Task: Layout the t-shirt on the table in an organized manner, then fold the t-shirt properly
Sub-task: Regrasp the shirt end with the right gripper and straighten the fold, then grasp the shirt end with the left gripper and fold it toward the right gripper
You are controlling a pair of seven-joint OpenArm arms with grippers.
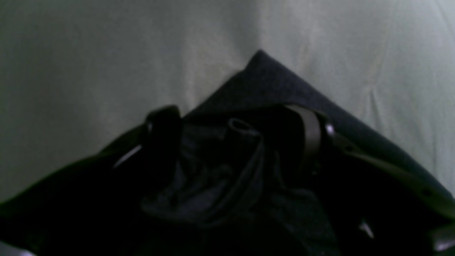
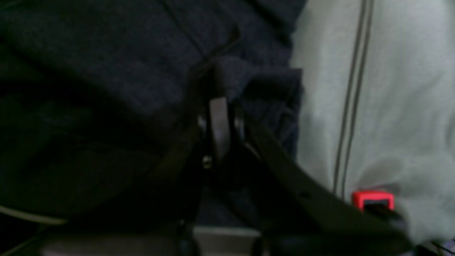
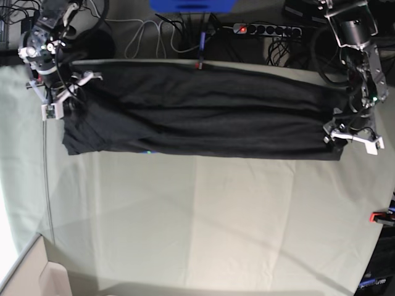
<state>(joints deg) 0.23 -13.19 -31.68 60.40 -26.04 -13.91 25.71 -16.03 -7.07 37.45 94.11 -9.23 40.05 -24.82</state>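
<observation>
Black, soft cloth, the t-shirt [image 3: 203, 117] lay stretched as a long band along the far side of the table [image 3: 203, 222]. The right gripper [image 2: 217, 106] was pinched tight on one end; the left gripper [image 1: 238, 131] stood wide apart over the other corner. Limp stuff, best taken by corners and hems.

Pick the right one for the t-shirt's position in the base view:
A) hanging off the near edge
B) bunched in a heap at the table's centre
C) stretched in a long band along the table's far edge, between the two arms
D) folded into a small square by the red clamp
C: the t-shirt lies as a long dark band across the far side of the table, spanning from one arm to the other.
</observation>
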